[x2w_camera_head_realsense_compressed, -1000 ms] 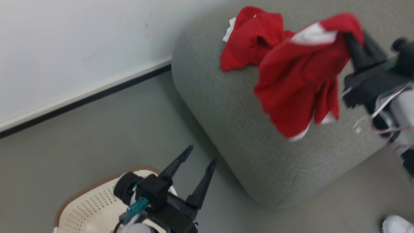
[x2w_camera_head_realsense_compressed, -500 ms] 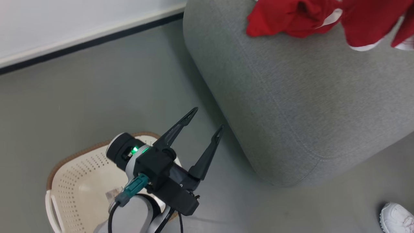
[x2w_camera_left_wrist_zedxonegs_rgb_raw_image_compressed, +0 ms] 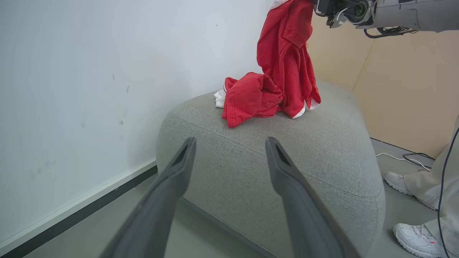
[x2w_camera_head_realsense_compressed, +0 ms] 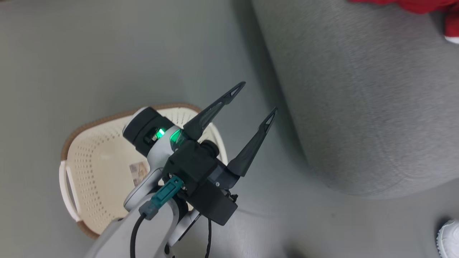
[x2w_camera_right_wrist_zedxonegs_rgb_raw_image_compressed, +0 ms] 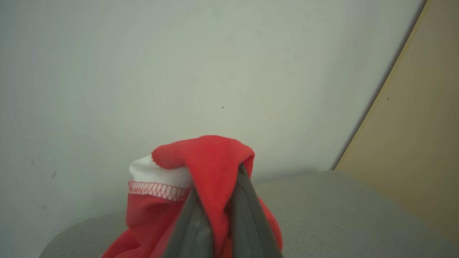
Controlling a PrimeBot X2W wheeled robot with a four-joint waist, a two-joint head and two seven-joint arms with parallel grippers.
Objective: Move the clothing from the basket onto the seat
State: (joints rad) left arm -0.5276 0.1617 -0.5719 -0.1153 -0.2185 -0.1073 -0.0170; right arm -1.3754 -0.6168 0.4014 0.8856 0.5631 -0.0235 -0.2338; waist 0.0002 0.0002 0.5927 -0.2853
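Observation:
My left gripper (x2w_camera_head_realsense_compressed: 260, 96) hangs open and empty above the floor, between the basket (x2w_camera_head_realsense_compressed: 89, 168) and the seat (x2w_camera_head_realsense_compressed: 358, 89). The cream basket's visible inside is bare apart from a small label (x2w_camera_head_realsense_compressed: 138, 172); my left arm covers part of it. In the left wrist view, one piece of red clothing (x2w_camera_left_wrist_zedxonegs_rgb_raw_image_compressed: 251, 96) lies crumpled on the grey seat (x2w_camera_left_wrist_zedxonegs_rgb_raw_image_compressed: 287, 157). A second red garment (x2w_camera_left_wrist_zedxonegs_rgb_raw_image_compressed: 287, 50) hangs beside it from my right gripper (x2w_camera_left_wrist_zedxonegs_rgb_raw_image_compressed: 322, 6), its hem resting on the cushion. In the right wrist view, my right gripper (x2w_camera_right_wrist_zedxonegs_rgb_raw_image_compressed: 217, 186) is shut on a red and white fold (x2w_camera_right_wrist_zedxonegs_rgb_raw_image_compressed: 208, 154).
A white wall with a dark baseboard (x2w_camera_left_wrist_zedxonegs_rgb_raw_image_compressed: 89, 206) runs behind the seat, and a beige panel (x2w_camera_left_wrist_zedxonegs_rgb_raw_image_compressed: 394, 71) stands at its far side. A person's white shoes (x2w_camera_left_wrist_zedxonegs_rgb_raw_image_compressed: 398, 181) and a cable (x2w_camera_left_wrist_zedxonegs_rgb_raw_image_compressed: 401, 156) are on the grey floor to the right of the seat.
The head camera has tilted down: the basket and left gripper now sit higher in the picture, and the red clothing has slid to the top edge. Both grippers keep their states.

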